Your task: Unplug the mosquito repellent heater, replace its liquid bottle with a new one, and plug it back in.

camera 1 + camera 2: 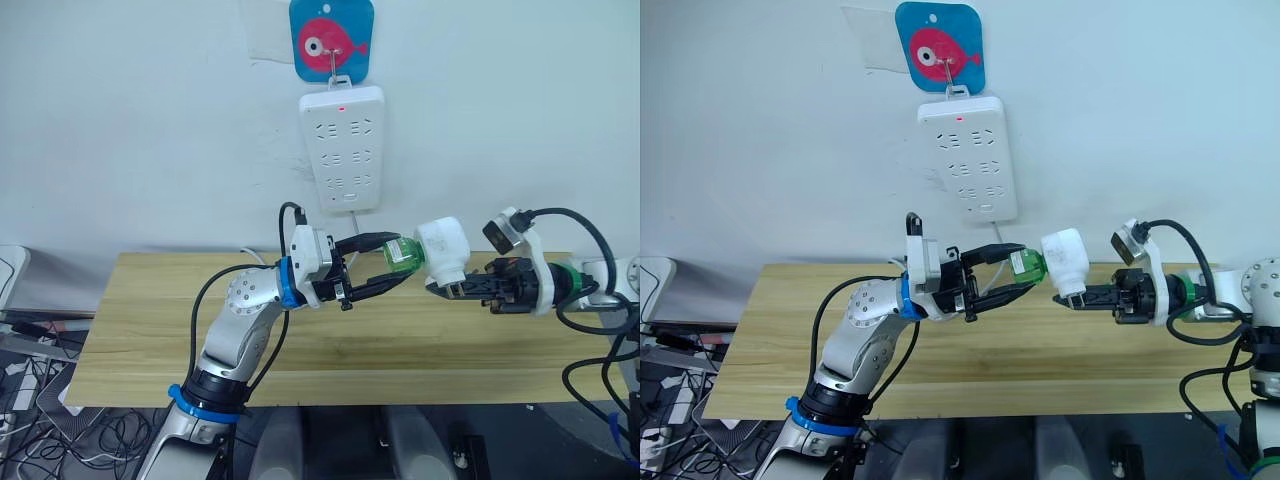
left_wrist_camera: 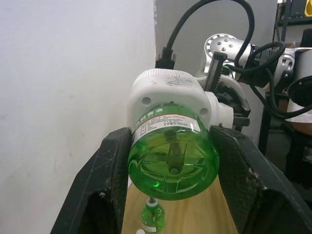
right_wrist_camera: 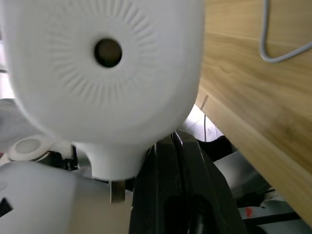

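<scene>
Two arms meet in the air above the light wooden tabletop, in front of the white wall. The right gripper has its black fingers closed together beside the plug end of the small white rounded plastic mosquito repellent heater, which is held off the table, tilted, with its bottle socket facing the left arm. A translucent green plastic liquid bottle sits in that socket, its base pointing away from the heater; in the left wrist view the round green base lies between the two black fingers, which are closed on either flank of the bottle, so the left gripper is holding it. A white-and-red label band runs round the bottle just below the heater. Farther down in the left wrist view, a second tiny green bottle with a thin rod rising from its neck stands upright on the tabletop. On the wall above the heater hangs a long white power strip with a small red light, suspended from a blue hook plate with a pink fish.
</scene>
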`<move>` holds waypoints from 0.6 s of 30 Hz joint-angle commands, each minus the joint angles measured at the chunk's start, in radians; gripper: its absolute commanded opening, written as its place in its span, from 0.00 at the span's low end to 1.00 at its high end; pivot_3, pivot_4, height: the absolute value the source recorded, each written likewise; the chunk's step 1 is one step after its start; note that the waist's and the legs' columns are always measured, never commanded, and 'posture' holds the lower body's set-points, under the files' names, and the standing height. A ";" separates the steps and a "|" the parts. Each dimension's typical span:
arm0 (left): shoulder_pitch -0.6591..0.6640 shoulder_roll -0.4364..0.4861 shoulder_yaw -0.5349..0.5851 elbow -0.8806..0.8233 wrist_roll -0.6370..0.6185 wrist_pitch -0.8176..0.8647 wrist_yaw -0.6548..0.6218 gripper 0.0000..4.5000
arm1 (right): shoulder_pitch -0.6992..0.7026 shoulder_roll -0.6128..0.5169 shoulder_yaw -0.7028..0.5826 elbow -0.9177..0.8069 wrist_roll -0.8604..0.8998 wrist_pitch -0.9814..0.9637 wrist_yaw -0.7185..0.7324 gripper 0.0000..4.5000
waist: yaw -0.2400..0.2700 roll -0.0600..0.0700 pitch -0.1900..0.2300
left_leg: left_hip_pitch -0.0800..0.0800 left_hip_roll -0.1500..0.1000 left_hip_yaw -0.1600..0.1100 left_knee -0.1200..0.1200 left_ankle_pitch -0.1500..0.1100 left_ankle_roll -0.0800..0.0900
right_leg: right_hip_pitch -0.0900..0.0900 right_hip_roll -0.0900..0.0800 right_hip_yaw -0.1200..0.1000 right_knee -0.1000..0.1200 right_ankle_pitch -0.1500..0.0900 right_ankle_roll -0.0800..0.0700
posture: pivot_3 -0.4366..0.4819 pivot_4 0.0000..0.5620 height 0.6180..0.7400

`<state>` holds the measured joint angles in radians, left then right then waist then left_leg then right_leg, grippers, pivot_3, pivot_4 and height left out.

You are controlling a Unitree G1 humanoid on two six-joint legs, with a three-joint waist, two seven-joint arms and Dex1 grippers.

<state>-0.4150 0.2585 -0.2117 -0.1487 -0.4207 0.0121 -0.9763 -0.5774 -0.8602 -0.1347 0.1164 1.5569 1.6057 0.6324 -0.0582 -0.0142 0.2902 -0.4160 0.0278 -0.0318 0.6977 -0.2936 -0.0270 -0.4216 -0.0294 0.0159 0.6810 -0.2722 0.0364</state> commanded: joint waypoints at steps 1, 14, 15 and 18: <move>-0.005 -0.005 -0.013 -0.005 0.010 -0.014 -0.010 0.50 | -0.004 -0.030 -0.017 -0.018 0.133 0.007 -0.029 0.01 | 0.000 0.000 0.000 | 0.000 0.000 0.000 0.000 0.000 0.000 | 0.000 0.000 0.000 0.000 0.000 0.000 | 0.31 0.45 1.00; 0.004 -0.003 -0.022 -0.008 0.007 -0.001 -0.023 0.50 | 0.124 -0.136 0.017 -0.162 0.223 -0.124 -0.106 0.01 | -0.001 0.000 0.000 | 0.000 0.000 0.000 0.000 0.000 0.000 | 0.000 0.001 -0.001 0.000 0.000 0.000 | 0.30 0.44 1.00; 0.005 -0.001 -0.023 -0.009 0.007 -0.001 -0.025 0.50 | 0.118 -0.133 0.020 -0.147 0.227 -0.133 -0.112 0.01 | -0.001 0.000 0.000 | 0.000 0.000 0.000 0.000 0.000 0.000 | 0.000 0.001 0.000 0.000 0.000 0.000 | 0.30 0.44 1.00; 0.010 0.001 -0.026 -0.015 0.005 0.001 -0.025 0.50 | 0.093 -0.127 0.042 -0.123 0.283 -0.159 -0.135 0.01 | -0.001 0.000 0.000 | 0.000 0.000 0.001 0.001 0.000 0.000 | 0.000 0.000 0.001 0.000 0.001 0.001 | 0.30 0.44 1.00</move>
<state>-0.4096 0.2656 -0.2284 -0.1374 -0.4110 0.0177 -0.9907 -0.4600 -0.9788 -0.0753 -0.0057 1.7924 1.4735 0.5010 -0.0594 -0.0144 0.2900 -0.4156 0.0278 -0.0312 0.6985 -0.2935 -0.0270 -0.4214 -0.0288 0.0164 0.6811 -0.2716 0.0374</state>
